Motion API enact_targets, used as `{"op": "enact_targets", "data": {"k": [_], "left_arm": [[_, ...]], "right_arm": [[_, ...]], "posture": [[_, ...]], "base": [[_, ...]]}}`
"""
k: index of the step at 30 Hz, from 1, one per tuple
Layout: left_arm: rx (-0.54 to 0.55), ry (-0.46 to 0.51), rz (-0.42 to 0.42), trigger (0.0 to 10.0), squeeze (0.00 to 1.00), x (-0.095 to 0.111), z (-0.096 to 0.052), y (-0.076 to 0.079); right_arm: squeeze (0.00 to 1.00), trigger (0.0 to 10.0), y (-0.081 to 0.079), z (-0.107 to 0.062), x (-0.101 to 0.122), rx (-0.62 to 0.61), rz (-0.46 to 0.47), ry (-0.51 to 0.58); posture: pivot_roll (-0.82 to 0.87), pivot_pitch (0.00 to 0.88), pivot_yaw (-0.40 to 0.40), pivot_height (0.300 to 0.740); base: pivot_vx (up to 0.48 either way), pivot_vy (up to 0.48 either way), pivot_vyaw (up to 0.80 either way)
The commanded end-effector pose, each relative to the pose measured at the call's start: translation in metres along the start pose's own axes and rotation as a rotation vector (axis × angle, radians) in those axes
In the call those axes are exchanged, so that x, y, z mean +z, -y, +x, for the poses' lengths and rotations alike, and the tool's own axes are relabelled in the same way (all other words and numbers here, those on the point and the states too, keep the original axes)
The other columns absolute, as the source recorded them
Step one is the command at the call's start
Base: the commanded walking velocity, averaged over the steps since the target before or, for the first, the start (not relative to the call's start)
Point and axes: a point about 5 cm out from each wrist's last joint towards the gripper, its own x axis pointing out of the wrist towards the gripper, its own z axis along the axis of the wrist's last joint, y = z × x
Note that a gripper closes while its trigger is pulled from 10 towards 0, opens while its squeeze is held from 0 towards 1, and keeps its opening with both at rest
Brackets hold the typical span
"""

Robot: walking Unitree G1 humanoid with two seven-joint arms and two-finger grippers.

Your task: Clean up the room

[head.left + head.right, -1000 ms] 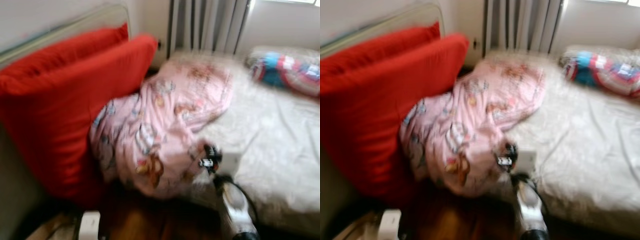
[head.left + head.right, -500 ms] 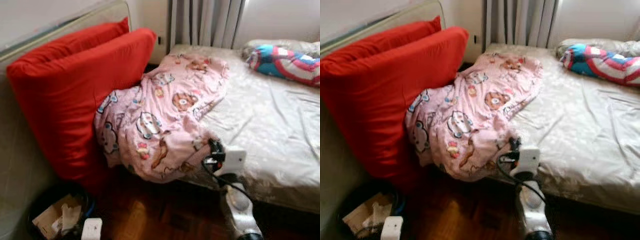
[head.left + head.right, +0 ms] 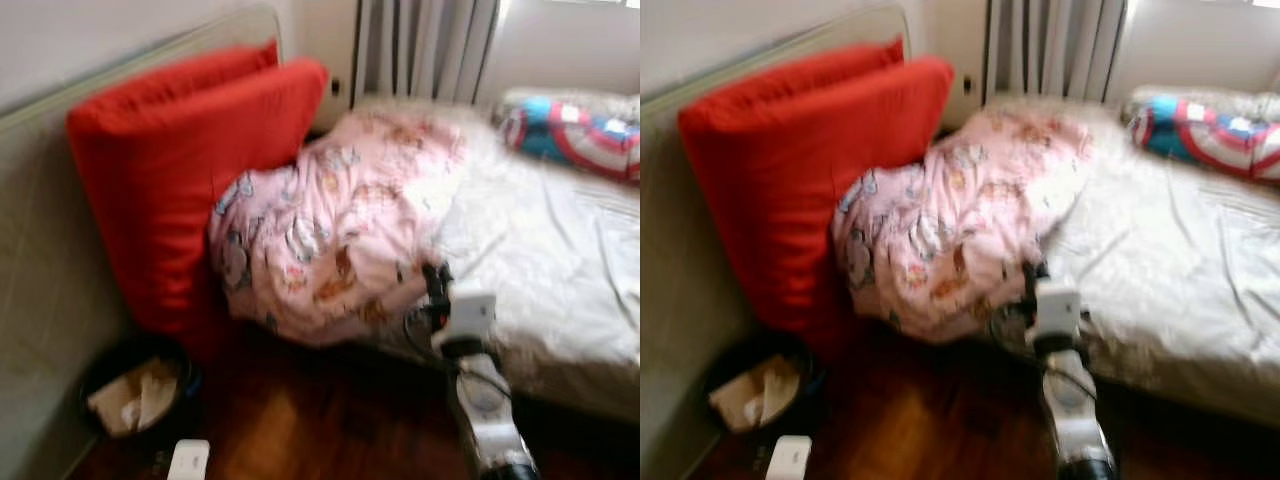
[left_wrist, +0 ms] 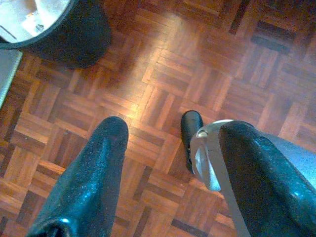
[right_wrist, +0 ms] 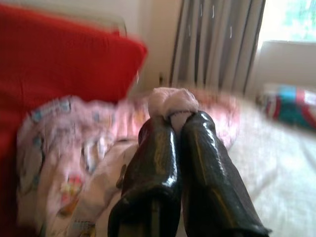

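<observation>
A: What is seen from the head?
B: A pink cartoon-print blanket [image 3: 330,235] is draped over the bed's corner [image 3: 560,250], red cushions [image 3: 180,170] at nine o'clock of it.
A: The wrists?
B: The right gripper [image 5: 177,114] is clamped on the blanket's bunched edge. The left gripper [image 4: 173,133] is spread wide above parquet [image 4: 163,74].

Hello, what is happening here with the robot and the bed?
The robot stands at the bedside. Its right gripper is shut on a fold of the pink blanket, which lies bunched on the bed and leans against the red cushions. The left gripper hangs open above the wooden floor, near a dark bin with paper in it. A colourful pillow lies at the far end of the bed.
</observation>
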Motion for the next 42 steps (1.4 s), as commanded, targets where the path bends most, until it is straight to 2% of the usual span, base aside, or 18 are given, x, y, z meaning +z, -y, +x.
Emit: {"op": "enact_targets", "data": {"k": [1,8,10,14,17,20,25,26,27,32,37,42], "left_arm": [[-0.008,0.01,0.017,10.0,0.0,0.003,0.001,0.0],[-0.018,0.015,0.032,10.0,0.0,0.004,0.001,0.003],[-0.021,0.019,0.04,10.0,0.0,0.004,0.001,0.004],[-0.023,0.021,0.046,10.0,0.0,0.005,0.001,0.005],[-0.024,0.021,0.05,10.0,0.0,0.005,0.001,0.005],[-0.025,0.026,0.052,10.0,0.0,0.006,0.002,0.006],[-0.024,0.031,0.055,10.0,0.0,0.007,0.002,0.005],[-0.025,0.033,0.056,10.0,0.0,0.008,0.002,0.006],[-0.025,0.033,0.057,10.0,0.0,0.008,0.002,0.006],[-0.029,0.038,0.061,10.0,0.0,0.009,0.002,0.007],[-0.029,0.042,0.066,10.0,0.0,0.01,0.002,0.007],[-0.027,0.045,0.064,10.0,0.0,0.011,0.002,0.007]], "right_arm": [[0.0,10.0,0.006,-0.002,-0.009,-0.043,0.018,-0.059],[0.0,10.0,0.013,-0.01,-0.028,-0.06,0.013,-0.183],[0.0,10.0,0.014,-0.015,-0.039,-0.072,0.032,-0.251],[0.0,10.0,0.012,-0.017,-0.045,-0.058,0.049,-0.294],[0.0,10.0,0.008,-0.023,-0.056,-0.032,0.025,-0.368],[0.0,10.0,0.007,-0.03,-0.066,-0.032,0.047,-0.428],[0.0,10.0,0.008,-0.034,-0.071,-0.039,0.063,-0.461],[0.76,10.0,0.008,-0.034,-0.071,-0.037,0.074,-0.459],[1.0,10.0,0.008,-0.034,-0.071,-0.035,0.072,-0.46],[1.0,10.0,0.004,-0.036,-0.075,0.003,0.084,-0.496],[1.0,10.0,0.0,-0.045,-0.085,0.015,0.053,-0.57],[1.0,10.0,0.002,-0.052,-0.091,0.02,0.063,-0.603]], "posture": [[-0.02,0.029,-0.007,0.74],[-0.02,0.028,-0.008,0.74],[-0.02,0.027,-0.009,0.74],[-0.02,0.027,-0.009,0.74],[-0.02,0.026,-0.01,0.74],[-0.02,0.026,-0.011,0.74],[-0.02,0.027,-0.01,0.74],[-0.02,0.027,-0.009,0.74],[-0.02,0.027,-0.009,0.74],[-0.02,0.027,-0.009,0.74],[-0.02,0.027,-0.011,0.74],[-0.02,0.027,-0.012,0.74]], "base": [[0.0,0.0,0.0],[0.0,0.0,0.0],[0.0,0.0,0.0],[0.0,0.0,0.0],[0.0,0.0,0.0],[0.0,0.0,0.0],[0.0,0.0,0.0],[0.0,0.0,0.0],[0.0,0.0,0.0],[0.0,0.0,0.0],[0.0,0.0,0.0],[0.0,0.0,0.0]]}}
